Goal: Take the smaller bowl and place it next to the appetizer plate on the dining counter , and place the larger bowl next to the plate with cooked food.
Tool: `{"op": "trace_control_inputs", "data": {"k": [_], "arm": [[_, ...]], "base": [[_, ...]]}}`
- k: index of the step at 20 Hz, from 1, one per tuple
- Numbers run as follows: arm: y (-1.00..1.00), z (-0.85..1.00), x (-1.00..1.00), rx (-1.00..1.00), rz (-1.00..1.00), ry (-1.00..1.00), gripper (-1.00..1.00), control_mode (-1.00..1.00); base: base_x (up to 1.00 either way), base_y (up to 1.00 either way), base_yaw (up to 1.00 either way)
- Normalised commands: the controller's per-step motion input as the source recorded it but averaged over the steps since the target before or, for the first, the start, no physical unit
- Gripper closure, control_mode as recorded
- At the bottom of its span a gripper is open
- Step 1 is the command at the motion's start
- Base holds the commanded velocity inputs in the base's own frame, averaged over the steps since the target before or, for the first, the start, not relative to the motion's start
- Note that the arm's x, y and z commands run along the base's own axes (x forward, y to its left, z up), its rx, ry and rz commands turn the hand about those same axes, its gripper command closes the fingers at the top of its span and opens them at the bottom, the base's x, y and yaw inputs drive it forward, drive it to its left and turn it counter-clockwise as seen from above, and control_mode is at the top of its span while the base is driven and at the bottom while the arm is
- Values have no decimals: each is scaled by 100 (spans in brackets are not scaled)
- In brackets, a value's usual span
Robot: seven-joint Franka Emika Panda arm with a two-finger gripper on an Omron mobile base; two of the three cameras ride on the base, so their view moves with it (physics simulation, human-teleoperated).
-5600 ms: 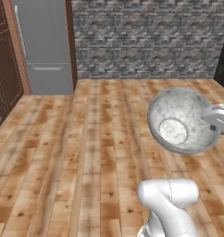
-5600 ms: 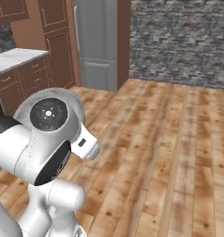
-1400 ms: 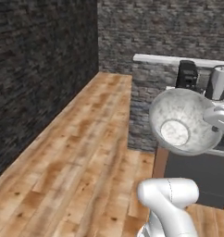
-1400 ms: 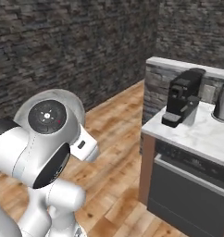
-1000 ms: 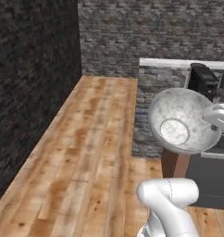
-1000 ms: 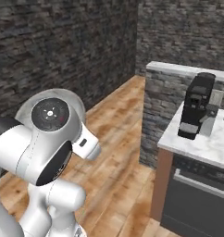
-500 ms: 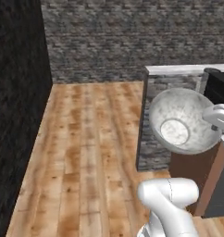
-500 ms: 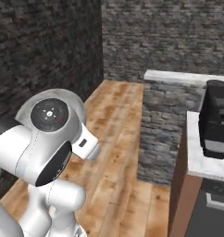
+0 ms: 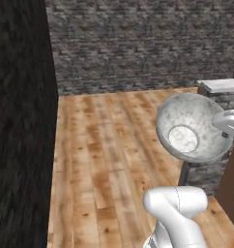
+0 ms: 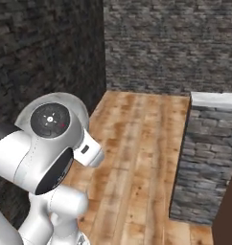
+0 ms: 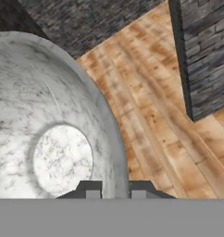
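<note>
The larger bowl (image 9: 190, 128), deep, grey-white marbled with a pale flat bottom, hangs tilted in the air over the wooden floor, its opening facing the left base camera. My gripper (image 9: 222, 125) is shut on its right rim. In the hand view the larger bowl (image 11: 49, 139) spreads over the left half, and my gripper (image 11: 116, 191) pinches its rim between the two dark fingertips (image 11: 92, 190). The smaller bowl, the appetizer plate and the plate with cooked food are out of view.
A stone-clad counter end (image 9: 212, 169) with a pale top (image 10: 214, 100) stands just right of the bowl, with a brown panel (image 9: 232, 184) beside it. Dark stone walls (image 9: 128, 43) close the back and left. Open wooden floor (image 10: 137, 143) stretches ahead.
The base has turned, so the whole scene slid right: the coffee machine has left the views. The bowl stays held in the same place relative to the arm.
</note>
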Motion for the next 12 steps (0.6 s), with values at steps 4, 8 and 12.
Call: {"op": "trace_control_inputs", "data": {"k": [4, 8, 12], "arm": [[0, 0, 0, 0, 0, 0, 100, 100], [0, 0, 0, 0, 0, 0, 100, 100], [0, 0, 0, 0, 0, 0, 100, 100]], "base": [[100, 73, -39], [100, 70, -39], [100, 64, -43]]}}
